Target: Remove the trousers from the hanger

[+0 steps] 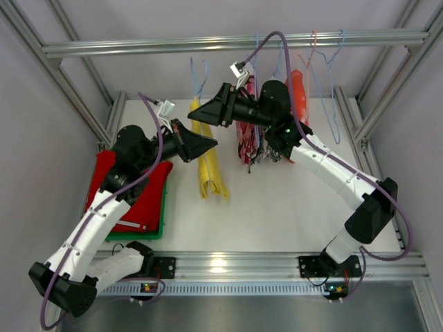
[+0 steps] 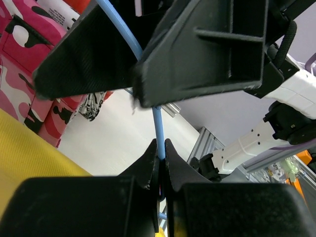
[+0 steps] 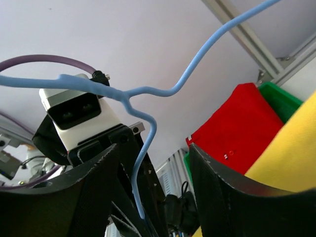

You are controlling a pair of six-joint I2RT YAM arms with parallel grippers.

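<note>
The folded bright yellow cloth trousers [image 1: 210, 169] hang over the thin blue wire hanger [image 2: 157, 123], towards the tabletop's far edge. The left gripper [image 2: 159, 148] is closed tight on that wire. The right gripper [image 3: 153, 148] is spread wide around the hanger's neck, holding nothing. A bright red pair [image 1: 149, 200] lies on the green tray [image 1: 138, 236] at the left edge, apparently finished. The yellow pair is not yet off.
</note>
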